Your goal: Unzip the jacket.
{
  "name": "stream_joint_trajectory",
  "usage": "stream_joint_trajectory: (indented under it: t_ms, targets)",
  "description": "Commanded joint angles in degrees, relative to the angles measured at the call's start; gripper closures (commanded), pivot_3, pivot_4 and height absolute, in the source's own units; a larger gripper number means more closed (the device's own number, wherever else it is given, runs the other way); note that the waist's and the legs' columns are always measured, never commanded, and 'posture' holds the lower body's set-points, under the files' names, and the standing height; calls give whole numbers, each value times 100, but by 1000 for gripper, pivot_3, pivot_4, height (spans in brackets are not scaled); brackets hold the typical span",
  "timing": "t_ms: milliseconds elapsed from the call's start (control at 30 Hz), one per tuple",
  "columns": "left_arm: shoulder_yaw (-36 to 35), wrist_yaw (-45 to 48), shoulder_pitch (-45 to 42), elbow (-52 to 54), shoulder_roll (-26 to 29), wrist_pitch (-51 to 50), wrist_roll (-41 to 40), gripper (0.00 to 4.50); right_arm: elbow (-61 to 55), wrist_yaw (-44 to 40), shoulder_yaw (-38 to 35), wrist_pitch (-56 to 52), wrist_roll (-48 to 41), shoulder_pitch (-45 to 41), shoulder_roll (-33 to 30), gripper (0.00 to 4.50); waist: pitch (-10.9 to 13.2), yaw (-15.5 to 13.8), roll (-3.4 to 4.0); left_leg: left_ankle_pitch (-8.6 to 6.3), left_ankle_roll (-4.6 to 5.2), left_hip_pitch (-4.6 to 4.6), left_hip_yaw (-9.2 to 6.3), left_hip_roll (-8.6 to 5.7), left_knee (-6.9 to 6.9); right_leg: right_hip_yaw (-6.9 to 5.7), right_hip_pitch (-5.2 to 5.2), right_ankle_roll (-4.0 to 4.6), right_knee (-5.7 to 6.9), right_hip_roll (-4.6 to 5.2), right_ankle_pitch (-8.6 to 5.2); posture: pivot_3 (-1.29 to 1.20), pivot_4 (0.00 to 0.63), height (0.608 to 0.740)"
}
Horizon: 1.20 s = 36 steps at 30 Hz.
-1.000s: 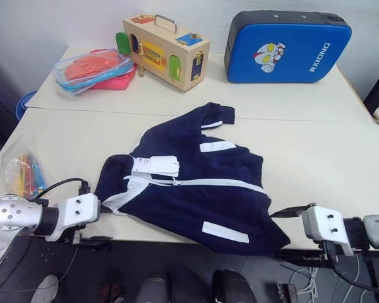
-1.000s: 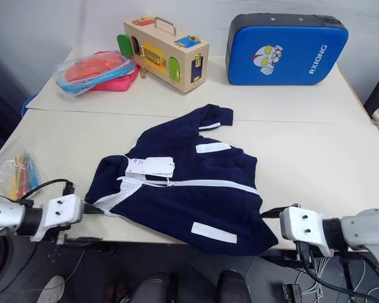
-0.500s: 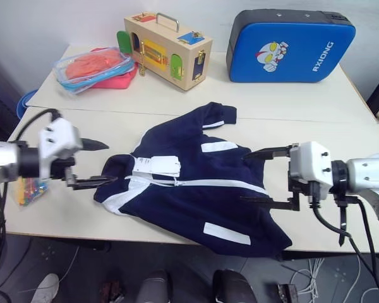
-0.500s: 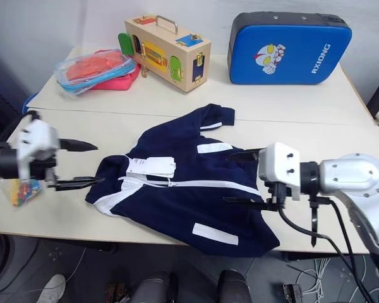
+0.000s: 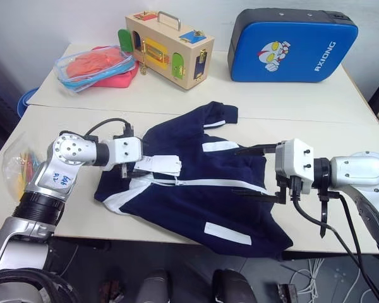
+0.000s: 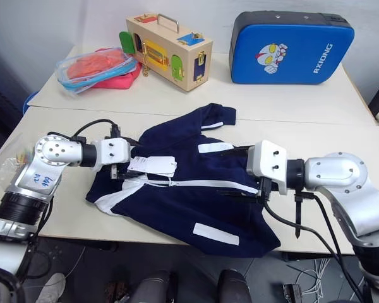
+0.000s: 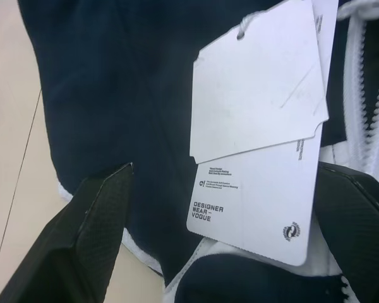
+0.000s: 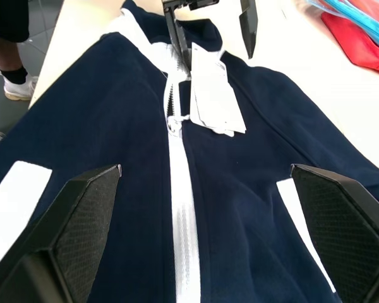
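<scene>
Both pincers hang over the jacket (image 5: 196, 183) with their fingers spread apart and nothing between them. The left pincer (image 5: 136, 165) sits at the collar end, its fingers either side of the white paper tags (image 7: 265, 132) beside the top of the zipper (image 8: 182, 208); whether a finger touches the cloth I cannot tell. The right pincer (image 5: 256, 172) hovers over the opposite end of the jacket, pointing back along the zipper toward the left one. The jacket lies flat near the front edge of the bench (image 5: 341, 158), zipper closed and running crosswise. Well behind it stand a wooden latch box (image 5: 169, 48), a blue padded case (image 5: 292, 44) and a clear bag of orange and pink things (image 5: 96, 65).
</scene>
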<state>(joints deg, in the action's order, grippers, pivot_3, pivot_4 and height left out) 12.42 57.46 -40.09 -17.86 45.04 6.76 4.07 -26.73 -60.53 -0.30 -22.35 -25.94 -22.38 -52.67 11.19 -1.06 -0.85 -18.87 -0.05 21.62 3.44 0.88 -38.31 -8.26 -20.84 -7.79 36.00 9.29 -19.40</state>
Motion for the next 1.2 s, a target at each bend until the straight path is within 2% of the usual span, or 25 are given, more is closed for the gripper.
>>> stream_joint_trajectory:
  t_ms: [33, 267, 400, 433, 533, 700, 900, 1067, 1200]
  targets:
    - [69, -94, -146, -242, -107, 426, 211, 920, -187, 93, -217, 41, -55, 26, 42, 0, 0, -8, 0, 0, 0, 0, -1, 0, -3, -1, 1, 0, 0, 0, 0, 0, 150, 740]
    - [47, -584, -398, -700, -470, 1139, 535, 3094, -230, 182, -253, -16, -76, 79, 11, 0, 0, -22, -1, -1, 2, 4, -10, 0, -19, -7, 9, -2, 1, 0, 1, 0, 150, 740]
    - [171, -652, -572, -750, -485, 1769, 770, 4335, -301, 229, -325, -80, -133, 141, -14, 0, 0, -22, -1, -3, 4, 6, -14, 0, -24, -11, 10, -2, 1, 1, 1, 0, 150, 740]
    - [199, -692, -637, -751, -481, 1917, 845, 4475, -316, 239, -345, -92, -140, 163, -24, 0, 0, -22, -1, -3, 5, 8, -17, 0, -26, -14, 10, -2, 1, 1, 1, 0, 150, 740]
    - [309, -976, -968, -829, -527, 2464, 1213, 4475, -364, 294, -417, -140, -139, 261, -51, 0, 0, -27, -1, -3, 4, 17, -26, 1, -35, -22, 10, -2, 1, 1, 1, 0, 150, 740]
    - [696, -1612, -1898, -1338, -812, 3928, 1933, 4475, -502, 439, -639, -229, -126, 535, -51, 0, 0, -49, -1, -3, 6, 62, -61, -2, -70, -58, 2, -5, 0, 4, 3, 0, 150, 740]
    - [1471, -2486, -2980, -2287, -1510, 5920, 2994, 4475, -741, 577, -1113, -282, -31, 1306, -119, 0, 0, -83, -4, -7, 13, 75, -82, -13, -76, -82, 12, -8, -6, 13, 4, 0, 150, 740]
    - [2025, -3579, -3386, -2616, -1961, 6930, 4331, 4475, -1133, 725, -1559, -369, -30, 2132, -73, 0, 1, -40, -6, -9, 15, 76, -81, -14, -75, -83, 12, -10, -7, 15, 5, 0, 150, 740]
    - [2399, -4497, -3564, -2743, -2084, 7174, 5278, 4475, -1380, 870, -1719, -428, -37, 2530, -7, 0, 1, -28, -6, -8, 15, 74, -80, -12, -73, -81, 12, -10, -6, 14, 5, 0, 150, 740]
